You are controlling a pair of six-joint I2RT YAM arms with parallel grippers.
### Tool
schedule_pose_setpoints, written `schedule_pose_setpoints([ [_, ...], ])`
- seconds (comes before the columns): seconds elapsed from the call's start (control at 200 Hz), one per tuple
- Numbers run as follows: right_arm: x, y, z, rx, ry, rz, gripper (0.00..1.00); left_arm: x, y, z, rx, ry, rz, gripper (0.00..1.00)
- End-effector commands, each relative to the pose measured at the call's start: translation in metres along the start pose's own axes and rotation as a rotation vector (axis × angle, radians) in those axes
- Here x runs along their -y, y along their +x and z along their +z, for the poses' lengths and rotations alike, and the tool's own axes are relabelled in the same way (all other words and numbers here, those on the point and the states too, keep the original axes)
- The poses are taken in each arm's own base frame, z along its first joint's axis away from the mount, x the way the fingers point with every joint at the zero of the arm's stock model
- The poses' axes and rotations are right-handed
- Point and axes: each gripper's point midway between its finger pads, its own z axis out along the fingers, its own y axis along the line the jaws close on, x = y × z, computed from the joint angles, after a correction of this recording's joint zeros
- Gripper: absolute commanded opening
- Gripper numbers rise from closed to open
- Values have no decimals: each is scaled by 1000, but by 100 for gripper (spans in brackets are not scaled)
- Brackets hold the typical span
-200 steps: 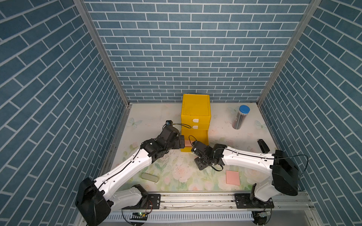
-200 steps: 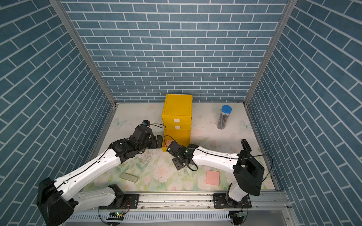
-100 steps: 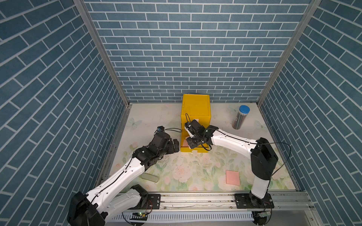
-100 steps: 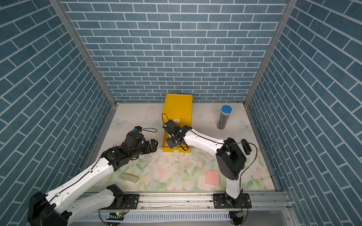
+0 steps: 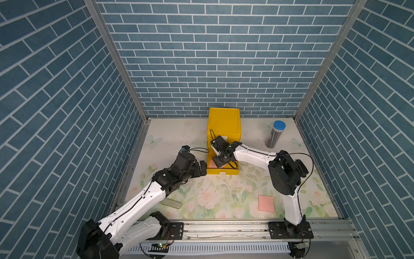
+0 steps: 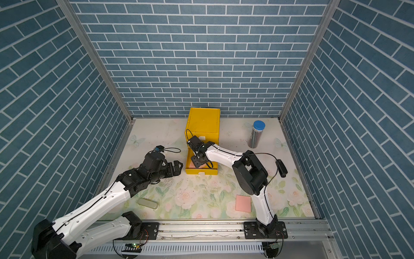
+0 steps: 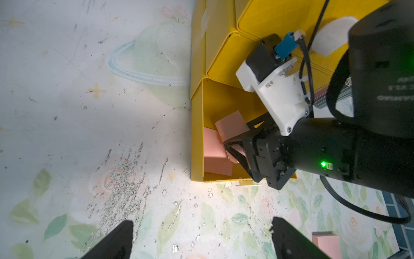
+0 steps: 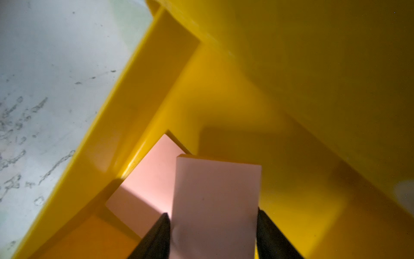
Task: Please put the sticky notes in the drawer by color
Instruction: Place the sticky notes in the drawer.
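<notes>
1. While the right pincer [image 8: 211, 218] dips into the open bottom drawer [image 5: 221, 172], a pink sticky note [image 8: 216, 197] sits between its fingers [image 8: 156, 235]; gripped or loose, I cannot tell.
2. Left pincer [image 7: 201, 220] is wide open, just beside that drawer.

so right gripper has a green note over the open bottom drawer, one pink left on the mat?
Not green: in the right wrist view the note at the right gripper is pink. The rest holds: bottom drawer open, one pink note on the mat.
</notes>
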Motion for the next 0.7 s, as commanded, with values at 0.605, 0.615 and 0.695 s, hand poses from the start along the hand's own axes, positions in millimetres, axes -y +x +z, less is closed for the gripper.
schedule_pose_setpoints([
  [0.605, 25, 93, -141, 89, -71, 298, 92, 76, -10, 11, 13, 215, 155, 100],
  [0.615, 26, 97, -142, 81, -67, 312, 92, 77, -10, 12, 11, 218, 158, 100],
  [0.695, 37, 138, -142, 12, -19, 405, 97, 85, -13, 16, 6, 228, 193, 100],
])
